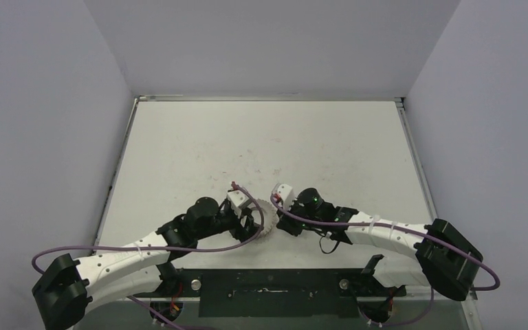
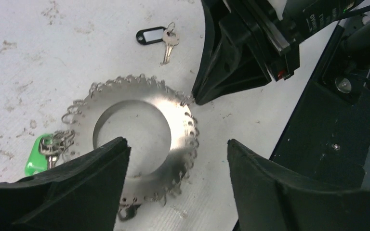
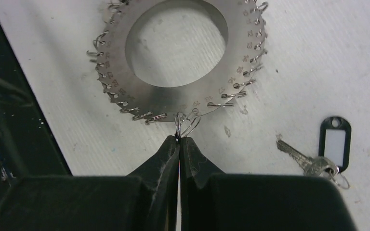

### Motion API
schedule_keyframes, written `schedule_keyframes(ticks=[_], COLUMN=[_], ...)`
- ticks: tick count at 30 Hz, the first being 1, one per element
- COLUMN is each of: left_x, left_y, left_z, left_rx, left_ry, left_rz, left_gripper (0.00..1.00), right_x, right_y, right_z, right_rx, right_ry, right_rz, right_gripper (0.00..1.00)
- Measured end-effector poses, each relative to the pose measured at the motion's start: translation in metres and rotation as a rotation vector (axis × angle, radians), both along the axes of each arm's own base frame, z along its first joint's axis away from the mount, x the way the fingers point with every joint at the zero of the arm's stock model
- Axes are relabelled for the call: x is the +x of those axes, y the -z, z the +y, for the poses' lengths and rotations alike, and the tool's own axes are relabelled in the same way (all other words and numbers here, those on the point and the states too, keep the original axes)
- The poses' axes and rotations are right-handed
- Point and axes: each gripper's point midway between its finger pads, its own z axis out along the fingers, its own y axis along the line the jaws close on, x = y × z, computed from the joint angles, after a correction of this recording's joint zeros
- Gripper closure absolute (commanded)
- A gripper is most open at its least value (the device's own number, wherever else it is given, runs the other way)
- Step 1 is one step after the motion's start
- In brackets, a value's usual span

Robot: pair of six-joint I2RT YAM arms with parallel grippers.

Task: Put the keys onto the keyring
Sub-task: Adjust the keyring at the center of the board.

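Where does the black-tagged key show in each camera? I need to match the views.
Top external: cannot make it out; too small or hidden by the arms.
Left wrist: black-tagged key at top centre, beyond the keyring.
Right wrist: lower right, right of the keyring.
Shared landmark: the keyring, just below centre in top external.

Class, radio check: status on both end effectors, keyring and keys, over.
Left end effector open over keyring. Right end effector shut on its rim clip. Black-tagged key lies apart.
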Motion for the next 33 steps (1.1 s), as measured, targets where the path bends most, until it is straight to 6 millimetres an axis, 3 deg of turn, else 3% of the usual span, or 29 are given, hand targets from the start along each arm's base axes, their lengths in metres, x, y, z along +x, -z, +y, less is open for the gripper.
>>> schedule_keyframes(ticks=[2,7,10,14,23,33], left_x=[-0.003,-0.019,-0.026,-0.035,-0.037,-0.034], left_y=[-0.001,0.005,0.006,0.003,-0.005,0.007], left_z=[0.0,0.007,0.012,0.014,0.008,0.001], left_rx=[-0.015,-0.048,-0.071,-0.1,-0.11,-0.079], left_ry=[0.032,0.131,0.177,0.249,0.321,0.346], left_rz=[-0.037,-0.155,-0.238,-0.352,-0.471,-0.471], left_gripper=[0.49,0.51,0.58,0.6,0.71,0.63], right_x=[-0.004,-0.01,-0.016,-0.02,-0.031,-0.04], right_y=[-0.01,-0.038,-0.049,-0.058,-0.06,-0.061], right_z=[0.009,0.021,0.023,0.028,0.04,0.045], right_rx=[0.038,0.164,0.214,0.258,0.308,0.33], right_ry=[-0.066,-0.19,-0.243,-0.295,-0.377,-0.421], right_rz=[-0.043,-0.172,-0.232,-0.27,-0.255,-0.241], right_gripper=[1.0,1.0,1.0,1.0,1.0,1.0])
